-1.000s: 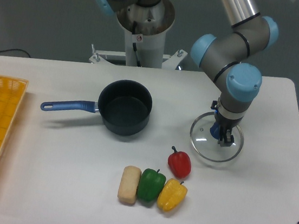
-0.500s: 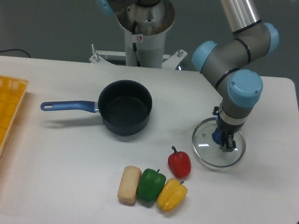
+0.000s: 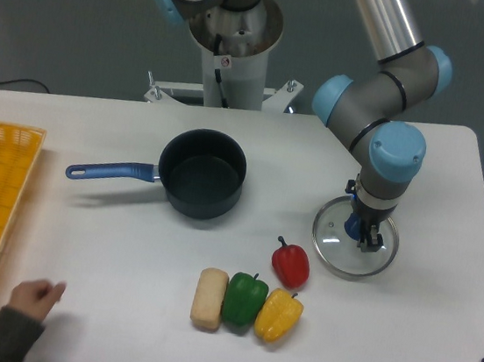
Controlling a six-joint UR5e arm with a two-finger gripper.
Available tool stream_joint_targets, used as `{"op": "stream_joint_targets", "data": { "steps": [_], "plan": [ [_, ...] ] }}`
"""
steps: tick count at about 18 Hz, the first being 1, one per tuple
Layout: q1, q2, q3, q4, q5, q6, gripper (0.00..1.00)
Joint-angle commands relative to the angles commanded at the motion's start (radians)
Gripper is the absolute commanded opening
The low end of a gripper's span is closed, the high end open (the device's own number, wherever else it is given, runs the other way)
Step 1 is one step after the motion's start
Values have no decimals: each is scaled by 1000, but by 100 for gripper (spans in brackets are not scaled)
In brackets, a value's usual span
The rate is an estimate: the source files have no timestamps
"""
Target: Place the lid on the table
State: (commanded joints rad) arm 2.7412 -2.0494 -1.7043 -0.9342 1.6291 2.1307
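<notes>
Shifted slightly toward the table's (image 3: 455,172) right edge, the lid (image 3: 354,238) sits low, knob clamped by the gripper (image 3: 366,239), awaiting release.

No writing, brand or number can be read anywhere. The one sign is a small round red-ringed sticker (image 3: 225,61) on the white robot base column (image 3: 234,74) behind the table's far edge; its symbol is too small to make out.
</notes>
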Motion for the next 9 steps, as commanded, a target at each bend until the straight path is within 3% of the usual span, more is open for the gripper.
{"op": "stream_joint_targets", "data": {
  "steps": [9],
  "plan": [
    [0, -15, 0, -2, 0, -5, 48]
  ]
}}
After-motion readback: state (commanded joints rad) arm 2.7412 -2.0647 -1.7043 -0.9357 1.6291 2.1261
